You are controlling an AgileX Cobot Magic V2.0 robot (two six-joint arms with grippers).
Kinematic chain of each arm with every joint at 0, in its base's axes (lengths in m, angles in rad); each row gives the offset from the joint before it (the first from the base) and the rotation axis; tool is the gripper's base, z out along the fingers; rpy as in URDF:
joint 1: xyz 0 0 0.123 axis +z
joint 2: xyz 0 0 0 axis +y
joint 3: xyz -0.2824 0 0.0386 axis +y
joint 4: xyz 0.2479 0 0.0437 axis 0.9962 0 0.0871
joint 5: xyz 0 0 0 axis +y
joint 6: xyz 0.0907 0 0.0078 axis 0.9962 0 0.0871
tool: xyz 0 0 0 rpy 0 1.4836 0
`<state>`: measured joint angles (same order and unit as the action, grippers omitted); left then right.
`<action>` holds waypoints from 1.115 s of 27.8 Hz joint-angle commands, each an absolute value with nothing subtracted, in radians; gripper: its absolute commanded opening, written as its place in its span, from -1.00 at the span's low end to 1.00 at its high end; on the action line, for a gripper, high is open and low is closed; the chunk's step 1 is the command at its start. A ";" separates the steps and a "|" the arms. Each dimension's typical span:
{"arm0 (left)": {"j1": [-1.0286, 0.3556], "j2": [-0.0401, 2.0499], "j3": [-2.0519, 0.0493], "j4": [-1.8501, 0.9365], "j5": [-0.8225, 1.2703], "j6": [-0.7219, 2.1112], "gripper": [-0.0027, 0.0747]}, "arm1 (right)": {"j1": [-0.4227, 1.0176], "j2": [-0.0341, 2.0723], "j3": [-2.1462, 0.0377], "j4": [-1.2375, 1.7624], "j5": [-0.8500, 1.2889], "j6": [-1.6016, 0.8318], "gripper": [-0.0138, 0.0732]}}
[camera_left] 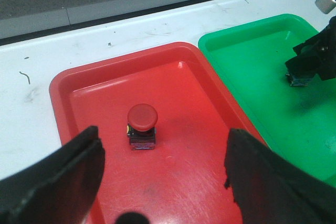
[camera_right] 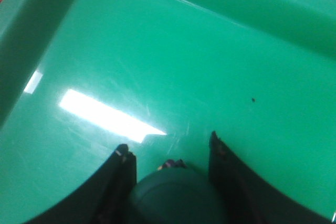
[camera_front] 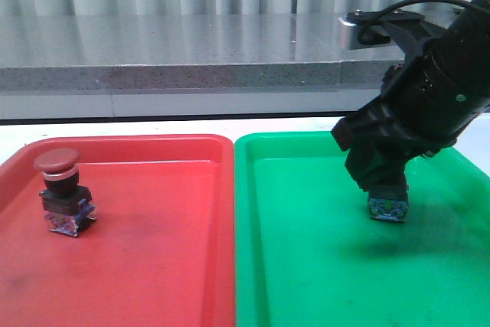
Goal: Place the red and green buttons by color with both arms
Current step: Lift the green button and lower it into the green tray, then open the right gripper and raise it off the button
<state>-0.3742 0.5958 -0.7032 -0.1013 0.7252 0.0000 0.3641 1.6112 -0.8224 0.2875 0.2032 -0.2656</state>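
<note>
The red button [camera_front: 63,191] stands upright in the left part of the red tray [camera_front: 153,266], its dark cap up and its bluish base flat on the tray floor, nothing touching it. The left gripper [camera_left: 163,182] shows only in its own wrist camera: the two black fingers [camera_left: 58,177] are spread wide with nothing between them, held above the near part of the red tray.

Over to the right, the right arm [camera_front: 436,89] reaches down into the green tray [camera_front: 306,266]. From the front, only the bluish base of the green button [camera_front: 387,206] pokes out below the right gripper [camera_front: 379,181], standing on the tray floor. The cap is hidden from there. The right wrist camera supplies it: the rounded green cap [camera_right: 173,195] sits snug between the two fingers [camera_right: 118,182], which are closed against its sides. The left wrist camera catches that gripper and base from afar, at the far right of the green tray.
</note>
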 commanded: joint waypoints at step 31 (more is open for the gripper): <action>-0.380 0.598 -0.729 -0.114 0.656 -0.008 0.31 | 0.363 1.364 -0.847 0.274 0.270 -0.276 0.58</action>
<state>-0.3742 0.5958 -0.7032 -0.1013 0.7252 0.0000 0.3641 1.4550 -0.8224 0.2852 0.2807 -0.2656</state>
